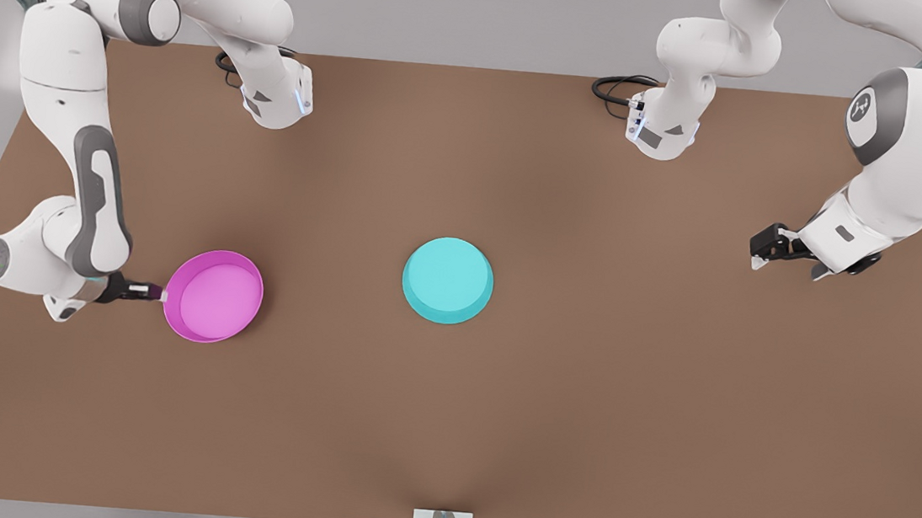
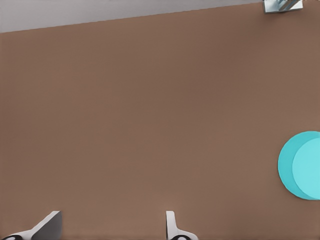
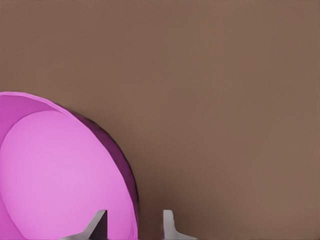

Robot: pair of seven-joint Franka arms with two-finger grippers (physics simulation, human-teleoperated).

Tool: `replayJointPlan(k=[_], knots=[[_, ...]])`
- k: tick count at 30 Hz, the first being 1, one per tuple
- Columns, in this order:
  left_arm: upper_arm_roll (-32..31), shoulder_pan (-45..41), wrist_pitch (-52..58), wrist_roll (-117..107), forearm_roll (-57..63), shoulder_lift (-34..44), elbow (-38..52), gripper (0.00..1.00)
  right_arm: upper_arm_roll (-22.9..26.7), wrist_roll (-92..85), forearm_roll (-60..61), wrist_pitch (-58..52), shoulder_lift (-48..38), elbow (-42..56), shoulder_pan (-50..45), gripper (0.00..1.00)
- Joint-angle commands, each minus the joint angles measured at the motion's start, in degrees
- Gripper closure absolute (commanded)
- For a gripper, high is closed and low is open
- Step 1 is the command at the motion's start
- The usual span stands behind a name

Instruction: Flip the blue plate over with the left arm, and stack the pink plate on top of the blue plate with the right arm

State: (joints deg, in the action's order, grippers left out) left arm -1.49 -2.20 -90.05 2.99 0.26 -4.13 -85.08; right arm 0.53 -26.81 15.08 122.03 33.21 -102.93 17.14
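The pink plate [image 1: 214,296] is straddled at its rim by the right gripper [image 1: 157,292], fingers not visibly clamped. The left gripper [image 1: 766,248] is held open, empty, well away from the blue plate [image 1: 448,280]. Slippage is risked if a thin rim grip is taken.

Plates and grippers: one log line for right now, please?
blue plate: upside down | pink plate: rim between right gripper fingers | left gripper: open, waiting

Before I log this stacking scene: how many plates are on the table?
2. The blue plate sits base-up near the table's middle. The pink plate lies rim-up toward the front view's left, the right gripper straddling its rim. The left gripper hovers apart, open.
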Motion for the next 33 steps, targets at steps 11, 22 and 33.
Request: replayJointPlan(k=[11, 22, 33], knots=[[-0.09, 0.0, -0.13, -0.18, 0.09, -1.58, 0.88, 0.0, 0.0, -0.09, 0.22, -0.21, 1.86, -0.08, -0.44, 0.5], [-0.09, 0.0, -1.18, 0.18, 0.71, -2.54, 0.88, 0.0, 0.0, -0.09, 0.22, -0.13, 2.48, 0.01, -0.53, 0.56], [-0.09, 0.0, -1.27, 0.18, 0.53, -2.99, 0.88, 0.0, -0.09, 0.09, 0.22, -0.13, 2.92, 0.45, -0.62, 0.55]])
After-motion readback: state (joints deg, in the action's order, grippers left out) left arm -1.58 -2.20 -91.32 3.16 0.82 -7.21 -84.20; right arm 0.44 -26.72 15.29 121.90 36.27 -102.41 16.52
